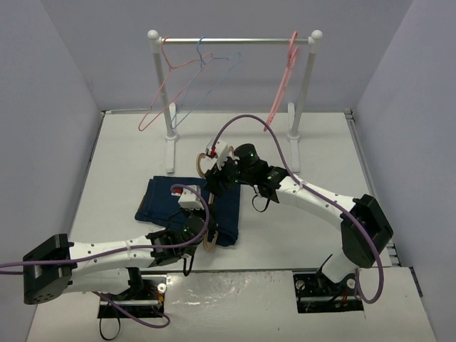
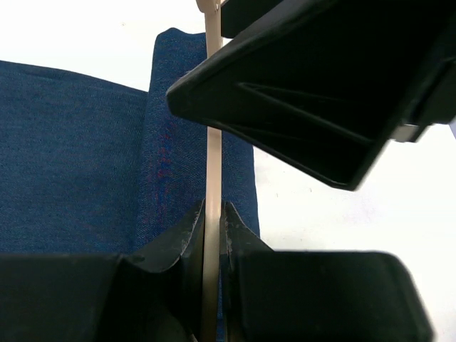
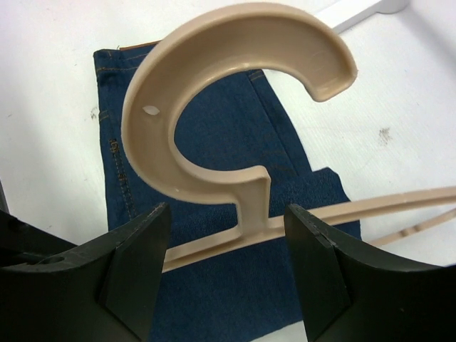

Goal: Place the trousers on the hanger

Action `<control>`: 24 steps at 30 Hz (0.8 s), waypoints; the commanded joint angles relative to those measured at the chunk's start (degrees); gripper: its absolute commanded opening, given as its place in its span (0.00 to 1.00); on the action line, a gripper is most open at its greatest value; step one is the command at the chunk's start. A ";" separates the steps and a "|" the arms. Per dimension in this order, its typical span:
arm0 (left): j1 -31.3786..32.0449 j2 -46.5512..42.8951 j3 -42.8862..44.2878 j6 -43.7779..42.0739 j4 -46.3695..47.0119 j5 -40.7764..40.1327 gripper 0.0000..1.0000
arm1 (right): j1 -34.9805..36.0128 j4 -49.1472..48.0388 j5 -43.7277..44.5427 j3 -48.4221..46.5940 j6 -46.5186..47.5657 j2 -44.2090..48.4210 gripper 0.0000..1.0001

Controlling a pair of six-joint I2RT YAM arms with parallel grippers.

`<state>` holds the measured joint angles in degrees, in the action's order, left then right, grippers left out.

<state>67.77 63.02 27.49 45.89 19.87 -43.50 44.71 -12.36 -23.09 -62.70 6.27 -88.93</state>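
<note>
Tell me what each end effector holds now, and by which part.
The left end effector grips the hanger by a thin bar. The right end effector stands open around the hook's stem, holding nothing.

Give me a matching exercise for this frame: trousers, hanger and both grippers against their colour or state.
1 trousers
2 hanger
3 left gripper
4 right gripper

A open, astride the hanger's neck
B shut on the hanger's bar
C tan
D navy, folded on the table

Pairs: 1-D, 2-C, 3-B, 4-A.
</note>
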 commanded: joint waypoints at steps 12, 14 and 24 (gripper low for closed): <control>0.00 -1.27 3.78 -0.71 1.02 -1.77 0.00 | -4.01 -12.56 -10.47 2.04 0.85 -2.28 0.23; 0.04 -2.20 3.67 -0.98 -0.24 -1.50 0.00 | -4.06 -12.42 -10.62 2.14 1.42 -2.26 0.08; -5.39 -18.33 4.91 0.74 -23.61 8.38 0.73 | -4.81 -12.55 -12.97 3.79 3.77 -1.42 0.00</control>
<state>66.41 52.82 28.28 45.68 7.29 -40.86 40.51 -20.35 -33.50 -59.27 8.96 -92.60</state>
